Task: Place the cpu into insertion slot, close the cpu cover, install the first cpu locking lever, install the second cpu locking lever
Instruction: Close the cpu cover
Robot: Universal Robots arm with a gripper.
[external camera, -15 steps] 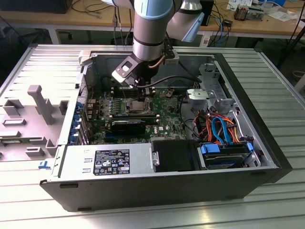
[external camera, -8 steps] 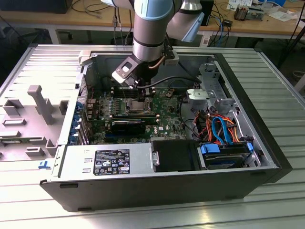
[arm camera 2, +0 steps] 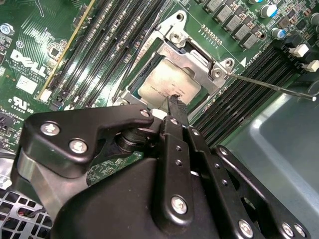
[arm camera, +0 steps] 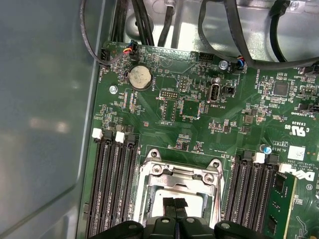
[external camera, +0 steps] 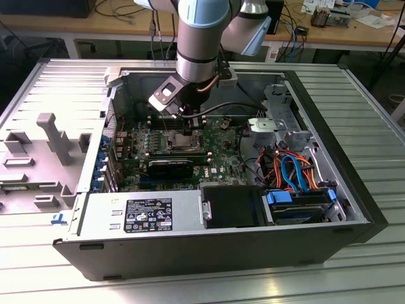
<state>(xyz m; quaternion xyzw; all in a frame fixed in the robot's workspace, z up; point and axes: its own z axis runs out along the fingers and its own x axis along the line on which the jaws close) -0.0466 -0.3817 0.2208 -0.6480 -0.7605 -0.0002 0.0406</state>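
Observation:
In the exterior view my gripper (external camera: 188, 130) hangs low over the insertion slot (external camera: 183, 140) in the middle of the green board. The cpu (arm camera 2: 159, 82) lies flat in the slot, its silver-grey top showing through the window of the cpu cover (arm camera 2: 197, 59). The cover appears to lie down around the chip. My gripper (arm camera 2: 173, 101) is shut, and its black tips rest together on or just above the chip's top near one edge. The first wrist view shows the gripper (arm camera: 175, 203) tips side by side over the cpu (arm camera: 158, 199) inside the cover (arm camera: 179, 175). A thin locking lever (arm camera 2: 269, 85) sticks out from a socket corner across the memory slots.
Rows of black memory slots (arm camera: 112, 189) flank the socket on both sides. The grey case wall (arm camera: 45, 109) stands close beside them. Black cables (arm camera: 224, 40) run along the board's far edge. A power supply (external camera: 142, 215) and a drive bay with blue and orange cables (external camera: 294, 171) fill the case's near side.

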